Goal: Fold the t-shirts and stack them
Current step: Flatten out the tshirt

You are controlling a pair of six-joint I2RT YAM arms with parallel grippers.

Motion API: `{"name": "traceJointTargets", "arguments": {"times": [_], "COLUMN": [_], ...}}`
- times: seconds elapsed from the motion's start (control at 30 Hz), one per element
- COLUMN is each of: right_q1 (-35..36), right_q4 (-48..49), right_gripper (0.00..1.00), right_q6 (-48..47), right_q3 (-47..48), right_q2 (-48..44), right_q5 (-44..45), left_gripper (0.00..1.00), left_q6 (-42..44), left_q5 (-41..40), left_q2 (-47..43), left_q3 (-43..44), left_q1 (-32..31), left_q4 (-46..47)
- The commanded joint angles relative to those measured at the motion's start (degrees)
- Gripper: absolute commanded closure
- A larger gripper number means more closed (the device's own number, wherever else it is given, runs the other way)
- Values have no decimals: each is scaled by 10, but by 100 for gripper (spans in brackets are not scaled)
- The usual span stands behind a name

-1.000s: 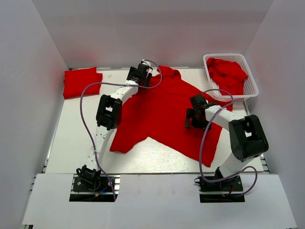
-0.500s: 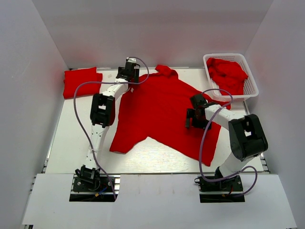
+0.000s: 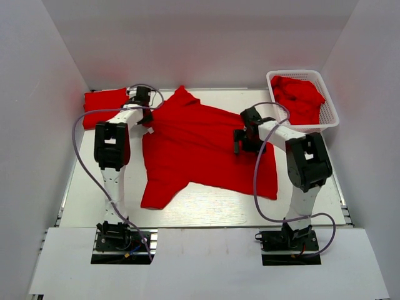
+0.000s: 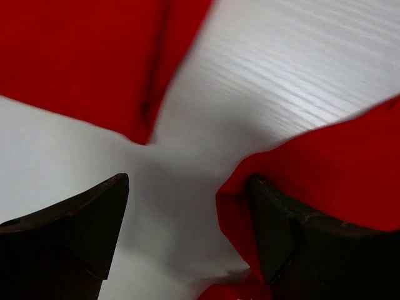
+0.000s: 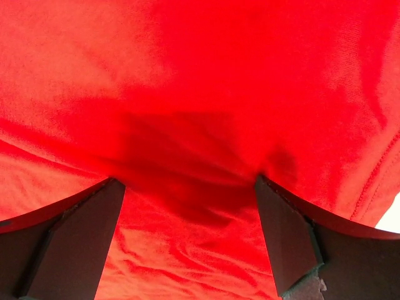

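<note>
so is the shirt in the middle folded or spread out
Spread out: the middle shirt lies open and mostly flat across the table, unlike the folded shirt at far left.

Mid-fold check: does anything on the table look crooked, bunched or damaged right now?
The spread t-shirt lies askew, turned diagonally across the table, with one edge bunched at the left gripper. The folded t-shirt at the far left and the basket look fine; no damage shows.
</note>
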Motion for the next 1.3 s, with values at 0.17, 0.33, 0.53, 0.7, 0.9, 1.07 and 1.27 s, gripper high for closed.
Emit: {"name": "traceJointTargets", "arguments": {"times": [0.17,0.33,0.53,0.7,0.9,1.07,1.27], "right_q1": [0,-3,-2,-3,-1,-1,0], "right_q4": [13,4,-3,-19,-27,-4,29], "right_gripper": [10,10,10,10,10,10,10], "right_q6": [-67,-110,-110,-100,-65,-9,45], "right_q3": [127,221,233,212,176,59,-75], "right_q2": [81,143,108,32,-59,-152,-283], "right_q5": [-28,-21,-21,-19,-8,-3,10], "left_gripper": [12,4,1,1,1,1,1], "left_q6": [-22,-6,43,98,114,68,-27], "left_q5": [-35,0,75,139,188,246,341], "left_q2": [-37,-37,-70,-121,-170,-272,-462], "left_q3": [-28,-4,27,44,111,-2,-286], "left_q1": [40,40,40,29,29,24,24], "left_q4": [-88,-83,-43,-19,-145,-218,-209]}}
